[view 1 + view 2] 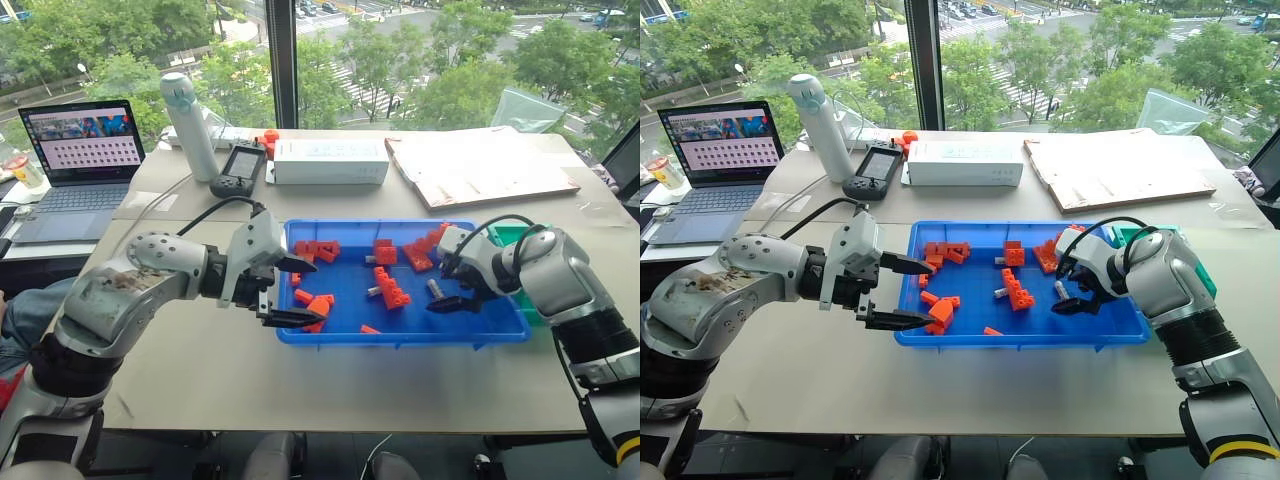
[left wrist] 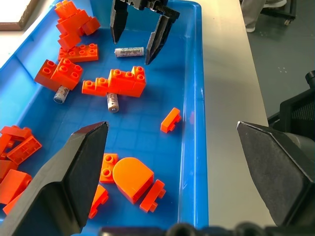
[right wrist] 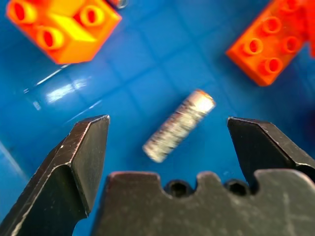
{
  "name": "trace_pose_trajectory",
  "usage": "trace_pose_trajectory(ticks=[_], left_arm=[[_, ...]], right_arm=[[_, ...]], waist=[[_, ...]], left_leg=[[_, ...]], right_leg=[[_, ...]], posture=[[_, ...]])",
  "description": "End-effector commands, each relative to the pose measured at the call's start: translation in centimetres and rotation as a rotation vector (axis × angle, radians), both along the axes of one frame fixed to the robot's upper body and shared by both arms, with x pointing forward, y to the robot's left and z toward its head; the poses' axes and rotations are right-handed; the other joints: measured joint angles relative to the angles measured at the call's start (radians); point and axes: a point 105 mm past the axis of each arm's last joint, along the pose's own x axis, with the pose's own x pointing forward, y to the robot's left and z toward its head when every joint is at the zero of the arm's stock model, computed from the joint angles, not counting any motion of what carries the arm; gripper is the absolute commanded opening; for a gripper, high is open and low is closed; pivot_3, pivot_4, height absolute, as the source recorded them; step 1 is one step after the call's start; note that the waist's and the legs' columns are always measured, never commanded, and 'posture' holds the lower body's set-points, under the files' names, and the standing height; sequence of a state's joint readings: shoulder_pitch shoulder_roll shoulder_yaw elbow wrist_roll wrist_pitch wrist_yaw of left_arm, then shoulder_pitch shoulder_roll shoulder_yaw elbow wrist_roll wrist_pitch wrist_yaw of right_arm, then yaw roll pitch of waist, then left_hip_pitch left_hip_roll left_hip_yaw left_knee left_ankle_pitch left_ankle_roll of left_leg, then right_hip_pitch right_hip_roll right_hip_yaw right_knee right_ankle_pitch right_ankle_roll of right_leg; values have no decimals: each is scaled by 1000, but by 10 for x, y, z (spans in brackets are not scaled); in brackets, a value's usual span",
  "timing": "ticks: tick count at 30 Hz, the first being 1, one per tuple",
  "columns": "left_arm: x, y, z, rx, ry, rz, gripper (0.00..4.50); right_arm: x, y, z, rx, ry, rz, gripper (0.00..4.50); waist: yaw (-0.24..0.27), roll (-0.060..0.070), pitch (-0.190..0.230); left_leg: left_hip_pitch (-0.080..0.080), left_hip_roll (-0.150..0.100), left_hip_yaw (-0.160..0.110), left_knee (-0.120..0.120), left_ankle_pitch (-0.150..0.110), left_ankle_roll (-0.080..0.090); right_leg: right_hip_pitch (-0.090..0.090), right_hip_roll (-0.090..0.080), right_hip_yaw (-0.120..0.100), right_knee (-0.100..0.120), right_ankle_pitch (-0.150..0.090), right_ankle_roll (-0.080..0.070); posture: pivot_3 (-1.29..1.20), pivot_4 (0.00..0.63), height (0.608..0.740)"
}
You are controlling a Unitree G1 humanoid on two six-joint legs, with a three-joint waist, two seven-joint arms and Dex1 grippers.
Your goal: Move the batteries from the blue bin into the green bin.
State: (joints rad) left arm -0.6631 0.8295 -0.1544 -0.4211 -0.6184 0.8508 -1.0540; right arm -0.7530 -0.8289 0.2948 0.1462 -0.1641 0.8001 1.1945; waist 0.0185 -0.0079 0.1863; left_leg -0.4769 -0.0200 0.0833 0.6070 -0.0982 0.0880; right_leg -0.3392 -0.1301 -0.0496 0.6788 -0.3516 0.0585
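- Batteries are small silvery cylinders lying flat on the glossy floor of the blue bin, among studded orange bricks.
- Right gripper hangs over one, jaws wide and empty.
- Left gripper gapes wide at the bin's left end.
- Green bin sits beside the blue bin's right end.

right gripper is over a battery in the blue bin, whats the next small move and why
Probably lower the right gripper a little and close: its fingers stand open either side of a battery lying loose on the blue bin floor, not yet gripped.
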Motion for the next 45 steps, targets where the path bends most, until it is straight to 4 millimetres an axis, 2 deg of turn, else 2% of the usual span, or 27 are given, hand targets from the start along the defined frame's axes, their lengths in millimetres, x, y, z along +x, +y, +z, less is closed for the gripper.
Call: trace_pose_trajectory(ticks=[1, 4, 12, 13, 15, 17, 18, 22, 24, 27, 29, 31, 39, 43, 44, 45], left_arm=[[-2, -3, 12, -2, -59, -30, 4500], [-3, -3, 13, 1, -59, -32, 4500], [-2, -1, 13, 0, -54, -27, 4500], [-2, -2, 13, -1, -53, -27, 4500], [-2, -2, 13, -4, -53, -28, 4500], [-1, -2, 13, -9, -52, -28, 4500], [-1, -3, 14, -18, -46, -27, 4500], [-2, -7, 19, -95, 28, -29, 4500], [-1, -11, 21, -119, 55, -43, 4500], [1, -17, 29, -146, 32, -79, 4500], [5, -24, 37, -179, 1, -100, 4500], [9, -30, 44, -203, -12, -109, 4500], [19, -27, 49, -185, -31, -92, 4500], [19, -21, 46, -141, -38, -90, 4500], [17, -18, 44, -120, -37, -97, 4500], [15, -16, 42, -106, -35, -103, 4500]], right_arm=[[3, -6, 0, 17, -30, -60, 4433], [3, -4, -3, 36, -26, -72, 3798], [4, 8, -5, 66, -21, -31, 1076], [4, 8, -5, 62, -22, -23, 629], [4, 7, -2, 60, -30, -11, 241], [4, 5, 6, 58, -49, 0, 243], [6, 2, 16, 71, -69, -3, 243], [12, -16, 78, 164, -187, -86, 243], [15, -47, 111, 130, -300, -186, 243], [9, -83, 129, 77, -363, -291, 243], [1, -115, 129, -7, -381, -364, 243], [-5, -131, 124, -11, -373, -416, 243], [-11, -136, 69, -26, -246, -432, 243], [-8, -133, 63, -21, -245, -425, 243], [-6, -130, 68, -17, -254, -413, 1252], [-5, -128, 71, -13, -259, -405, 1531]], waist=[[-1, 0, 0], [-6, 0, 0], [-6, 0, 0], [-6, 0, 0], [-6, 0, 0], [-6, 0, 0], [-5, 0, 0], [-6, 0, 0], [-3, 0, 0], [6, -1, 0], [8, -1, -1], [4, -1, -1], [-19, -1, -1], [-18, 0, -1], [-18, 0, -1], [-17, 0, -1]], left_leg=[[0, 0, 0, 0, 0, 0], [0, 1, 1, 0, 0, 0], [1, 1, 1, 0, 1, 1], [1, 1, 0, 0, 1, 1], [1, 1, 0, 0, 1, 1], [1, 1, 1, 0, 1, 1], [1, 0, 1, 0, 1, 1], [0, 0, 1, 0, 1, 1], [0, 1, 2, 0, 1, 2], [0, 0, 1, 0, 1, 4], [0, 0, 2, 0, -1, 4], [0, 0, 2, 0, -1, 4], [0, 1, 8, -1, 1, 8], [0, 1, 9, -1, 1, 8], [0, 1, 9, -1, 1, 8], [0, 1, 9, -1, 1, 8]], right_leg=[[0, 0, 0, 0, 0, 0], [1, 0, 0, 0, 0, 0], [1, 1, 0, 0, 0, 0], [1, 1, 0, 0, 0, 0], [1, 1, 0, 0, 0, 0], [0, 1, 0, 0, 0, 0], [0, 1, 0, 0, 0, 0], [-1, 0, 2, 1, 0, 0], [-2, 0, 2, 1, 0, 0], [-1, 0, 2, -1, 0, 0], [1, 0, 1, -4, 0, 0], [2, 0, 1, -5, 1, 1], [4, 0, 7, -3, 2, 3], [3, 0, 8, -3, 2, 3], [3, 0, 8, -3, 2, 3], [3, 0, 8, -3, 2, 3]], posture=[[0, 150, 740], [0, 150, 740], [0, 150, 740], [0, 150, 740], [0, 150, 740], [0, 150, 740], [0, 150, 740], [0, 150, 740], [0, 150, 740], [0, 150, 740], [0, 150, 740], [0, 150, 740], [0, 150, 740], [0, 150, 740], [0, 150, 740], [0, 150, 740]])
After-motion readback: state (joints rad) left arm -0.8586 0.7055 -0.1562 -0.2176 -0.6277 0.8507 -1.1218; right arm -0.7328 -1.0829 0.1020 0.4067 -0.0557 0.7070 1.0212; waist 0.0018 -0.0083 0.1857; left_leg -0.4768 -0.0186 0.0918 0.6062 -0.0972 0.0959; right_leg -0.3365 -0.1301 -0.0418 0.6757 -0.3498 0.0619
